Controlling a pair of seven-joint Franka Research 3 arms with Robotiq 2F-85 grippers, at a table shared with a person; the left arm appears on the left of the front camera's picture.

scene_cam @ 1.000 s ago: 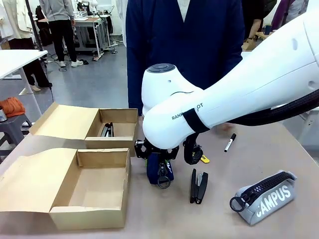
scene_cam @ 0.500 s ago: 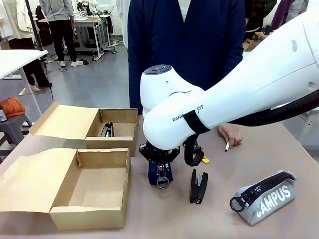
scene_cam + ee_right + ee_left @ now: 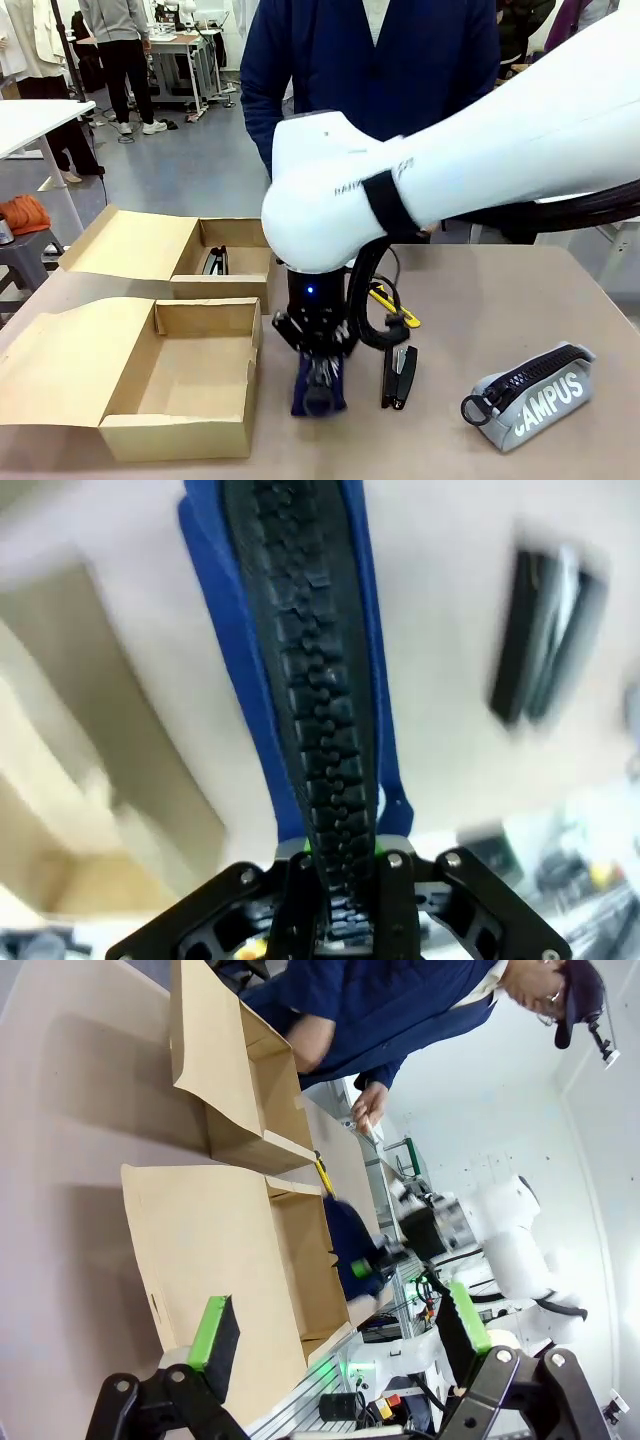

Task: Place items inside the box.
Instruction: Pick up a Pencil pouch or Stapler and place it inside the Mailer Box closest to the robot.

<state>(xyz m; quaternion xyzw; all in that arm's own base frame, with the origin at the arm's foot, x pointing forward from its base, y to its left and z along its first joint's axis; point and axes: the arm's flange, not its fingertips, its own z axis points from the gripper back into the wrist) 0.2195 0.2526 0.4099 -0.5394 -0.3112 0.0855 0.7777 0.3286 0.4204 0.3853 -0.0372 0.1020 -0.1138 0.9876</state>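
While open, far box (image 3: 240, 232): dark object (image 3: 215, 262)

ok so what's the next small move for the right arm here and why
Probably carry the load left until it is over the near box, then release. The right tool is shut on the zip edge of the navy pouch, which is just right of that box's wall, beside the black stapler, not yet over the open compartment.

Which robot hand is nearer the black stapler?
Right. The right hand, shut on the navy pouch, is just beside the stapler; the open left hand sits beyond the cardboard boxes from it.
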